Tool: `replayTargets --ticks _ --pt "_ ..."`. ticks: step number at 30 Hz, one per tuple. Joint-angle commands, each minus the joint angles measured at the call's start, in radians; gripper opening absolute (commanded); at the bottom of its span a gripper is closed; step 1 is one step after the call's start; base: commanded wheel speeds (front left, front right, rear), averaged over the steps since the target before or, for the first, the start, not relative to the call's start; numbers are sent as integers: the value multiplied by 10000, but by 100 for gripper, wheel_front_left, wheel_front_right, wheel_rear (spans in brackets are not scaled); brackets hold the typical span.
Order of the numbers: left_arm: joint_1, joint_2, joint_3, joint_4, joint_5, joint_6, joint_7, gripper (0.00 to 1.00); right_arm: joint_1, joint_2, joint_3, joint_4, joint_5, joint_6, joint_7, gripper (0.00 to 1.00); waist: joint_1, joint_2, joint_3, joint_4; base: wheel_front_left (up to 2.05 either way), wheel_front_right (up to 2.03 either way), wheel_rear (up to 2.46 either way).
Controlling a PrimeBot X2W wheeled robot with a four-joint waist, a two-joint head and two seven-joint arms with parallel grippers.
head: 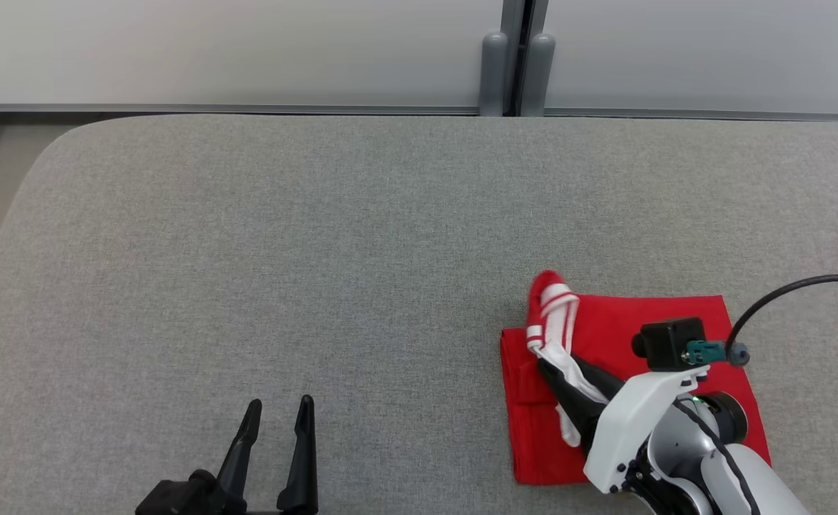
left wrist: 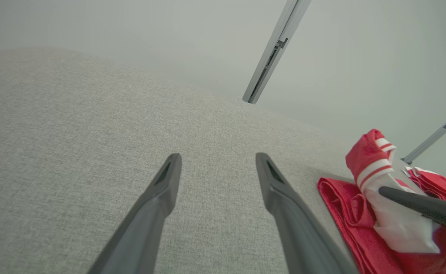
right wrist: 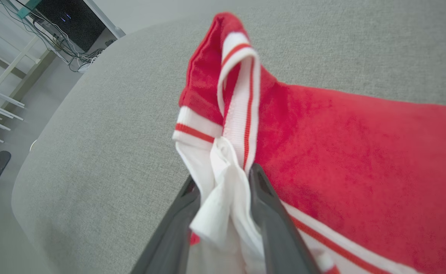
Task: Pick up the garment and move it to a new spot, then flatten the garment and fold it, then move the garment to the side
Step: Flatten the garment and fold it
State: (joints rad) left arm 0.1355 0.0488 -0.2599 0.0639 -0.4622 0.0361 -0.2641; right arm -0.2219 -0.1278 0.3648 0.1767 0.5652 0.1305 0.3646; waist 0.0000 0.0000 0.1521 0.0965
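Most of the grey padded surface [head: 247, 250] lies bare. The red garment [head: 648, 322] sits at its near right, by my read already folded into a squarish stack with fairly even edges, so pick-up, flattening and the bulk of the folding look done. Left to do, I judge: settle the last loose piece, then shift the stack aside. Left gripper [head: 280, 402] hovers with jaws wide apart over bare fabric, well apart from the garment. Right gripper [right wrist: 223, 177] is over the stack's left part, fingers flanking a bunch of white cloth [right wrist: 223, 205]. Its jaws are partly apart, and I cannot tell whether they pinch the cloth or merely bracket it. Beyond the tips the white-and-red striped trim [head: 551, 307] stands upright, not laid flat.
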Motion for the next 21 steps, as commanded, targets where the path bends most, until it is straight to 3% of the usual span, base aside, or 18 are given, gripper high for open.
replayTargets --ticks 1,7,13,18,21 --pt "31 37 35 10 -76 23 3 100 -87 -30 -50 -30 -100 4 -177 100 0 0 -52 -21 0 0 0" --pt "403 36 269 67 47 2 3 100 584 -189 -253 -1211 -206 2 -1131 100 0 0 -492 -262 0 0 0" --pt "962 39 748 89 239 -82 3 100 1969 -1089 -1350 -2771 -817 4 -2526 100 0 0 -1176 -610 0 0 0" --pt "1275 39 1086 0 320 -168 3 100 3206 -1884 -2801 -2390 -2160 4 -4133 100 0 0 -1547 -731 0 0 0" --pt "1313 35 1165 -15 296 -180 3 100 3619 -1870 -3354 -1842 -2686 2 -4877 100 0 0 -1637 -694 0 0 0"
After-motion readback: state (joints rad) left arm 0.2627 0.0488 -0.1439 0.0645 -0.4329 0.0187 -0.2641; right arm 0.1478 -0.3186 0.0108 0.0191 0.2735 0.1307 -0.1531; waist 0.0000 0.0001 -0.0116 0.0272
